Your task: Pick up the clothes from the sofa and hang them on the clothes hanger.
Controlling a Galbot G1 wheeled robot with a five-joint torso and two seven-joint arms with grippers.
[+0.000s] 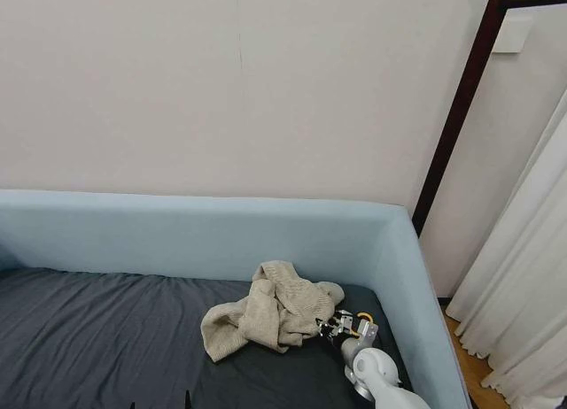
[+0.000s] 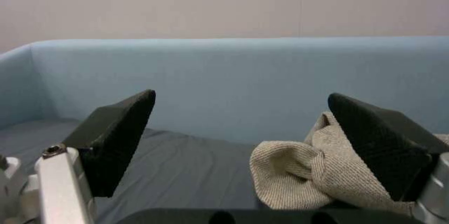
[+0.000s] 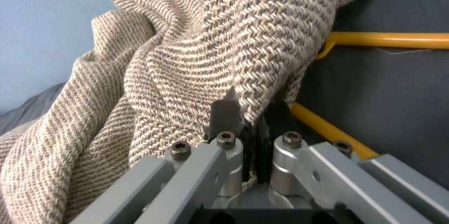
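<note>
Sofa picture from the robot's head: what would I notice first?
The crumpled beige knit sweater jumps out first, lying on the dark seat of the light-blue sofa near its right corner. Right beside it, the right gripper is pinched shut on a fold of the cloth, with a yellow hanger poking out from under it. The left gripper hangs open, facing the sofa back.

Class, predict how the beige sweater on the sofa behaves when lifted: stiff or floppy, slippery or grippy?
Probably floppy: the sweater lies crumpled in soft folds, so it should sag from the right hand pinching it. Its coarse knit likely grips well, though it may snag the yellow hanger beside it.
</note>
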